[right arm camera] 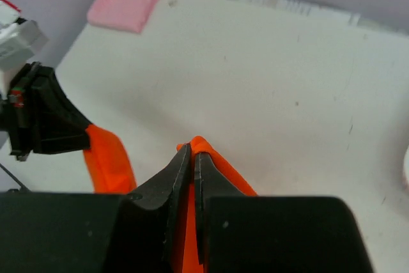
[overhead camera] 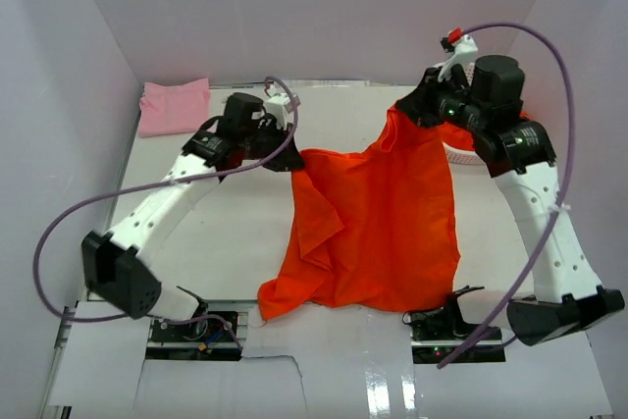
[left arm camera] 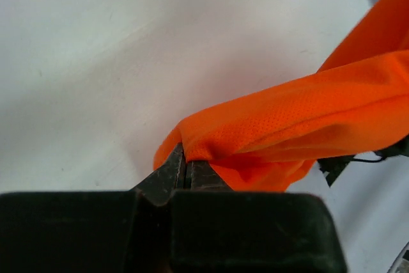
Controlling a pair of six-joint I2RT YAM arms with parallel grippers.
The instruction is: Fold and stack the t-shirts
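L tool [overhead camera: 287,149] & R tool [overhead camera: 405,111] both clenched on one orange t-shirt [overhead camera: 373,228], spread over tabletop [overhead camera: 221,242].
Top view: each tool pinches an upper corner; cloth sags btwn them, lower edge lies near the arm bases. Pink t-shirt [overhead camera: 175,105] sits folded at far-left corner; basket [overhead camera: 459,155] mostly hidden under R arm. L wrist: jaws shut on bunched orange cloth, fine mesh weave visible, only bare tabletop beyond. R wrist: jaws shut on an orange fold; also shows L tool w/ its corner & the pink t-shirt.
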